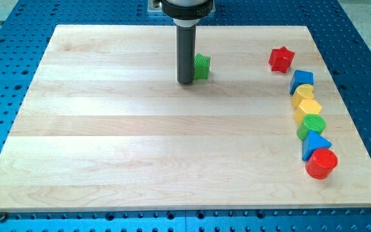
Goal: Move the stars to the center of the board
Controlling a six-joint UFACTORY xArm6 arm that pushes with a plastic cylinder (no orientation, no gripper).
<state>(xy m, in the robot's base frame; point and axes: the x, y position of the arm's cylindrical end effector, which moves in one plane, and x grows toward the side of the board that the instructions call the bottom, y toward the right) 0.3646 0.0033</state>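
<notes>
The handless rod's tip (185, 82) touches the green star's (201, 66) left side; the red star (281, 59) sits well right.

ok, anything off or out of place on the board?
Nothing damaged or toppled. My tip sits against the green star's left side near the view's top; the red star is apart, top right, above a tidy column of six blocks.
</notes>
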